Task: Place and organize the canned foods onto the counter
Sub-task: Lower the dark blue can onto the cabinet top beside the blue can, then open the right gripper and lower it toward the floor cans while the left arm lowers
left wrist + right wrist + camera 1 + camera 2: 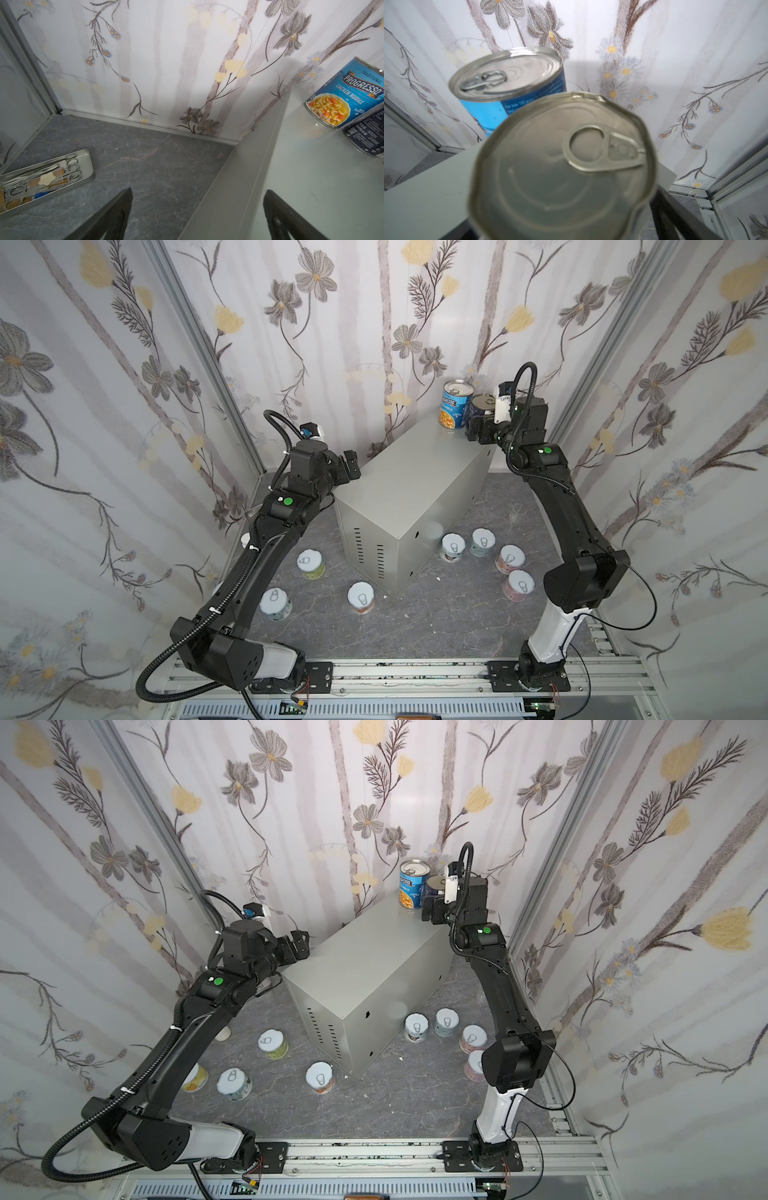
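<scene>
Hovering left gripper [198, 190] wide open, empty, at left edge of counter [415, 481], straddling navy tin [483, 404] beside Progresso [454, 406] on its far end with right gripper [478, 428], unable to tell whether gripping, leaving short cans [311, 564] on floor [436, 622].

On the blue can [345, 93], in the left wrist view, "TRADITIONAL" is printed in small capitals. The brand "PROGRESSO" is set beneath it in large white letters on a dark banner, and "CHICKEN NOODLE" is written below that. In both top views only part of the brand name is seen on this can. In the right wrist view a line starting "For over 100 years" is made out on its label. On the dark navy can [365, 133], "400" and "240" are read among small characters too fine to be deciphered.
</scene>
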Controlling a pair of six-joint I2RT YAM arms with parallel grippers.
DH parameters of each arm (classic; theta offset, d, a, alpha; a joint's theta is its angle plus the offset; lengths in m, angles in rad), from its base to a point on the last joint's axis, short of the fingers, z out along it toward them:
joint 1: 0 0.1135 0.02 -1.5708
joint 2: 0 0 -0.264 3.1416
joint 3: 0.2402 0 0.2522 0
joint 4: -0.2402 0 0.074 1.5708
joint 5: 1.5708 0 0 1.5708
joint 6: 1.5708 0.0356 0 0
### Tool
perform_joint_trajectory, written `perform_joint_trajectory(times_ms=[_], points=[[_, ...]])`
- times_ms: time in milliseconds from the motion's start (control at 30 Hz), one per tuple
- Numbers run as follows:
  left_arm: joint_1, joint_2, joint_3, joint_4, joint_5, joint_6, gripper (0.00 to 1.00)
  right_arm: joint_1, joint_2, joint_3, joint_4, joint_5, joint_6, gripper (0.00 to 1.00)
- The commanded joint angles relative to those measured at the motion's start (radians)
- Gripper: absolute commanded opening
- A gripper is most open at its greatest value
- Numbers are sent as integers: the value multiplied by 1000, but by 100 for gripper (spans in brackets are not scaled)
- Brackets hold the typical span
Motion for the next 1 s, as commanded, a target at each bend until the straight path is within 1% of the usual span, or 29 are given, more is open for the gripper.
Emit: perform_joint_trajectory(times_ms=[0, 200, 233, 433, 633, 833, 967], points=[[12, -32, -14, 32, -17, 7, 100, -2, -51, -9, 28, 5, -19, 100], [39, -108, -98, 30, -3, -2, 100, -2, -183, -86, 24, 8, 7, 100], [44, -147, -116, 30, 0, -4, 100, -2, -210, -112, 25, 6, 16, 100], [65, -267, -216, 16, 4, -9, 100, -1, -438, -310, 60, 15, 59, 100], [72, -410, -353, -30, -23, -18, 100, 8, -656, -506, 68, 15, 97, 100], [73, -546, -483, -71, -37, -52, 100, 59, -817, -652, 31, 33, 112, 100], [73, -615, -570, -84, -18, -88, 100, 108, -899, -768, 28, 52, 137, 100]])
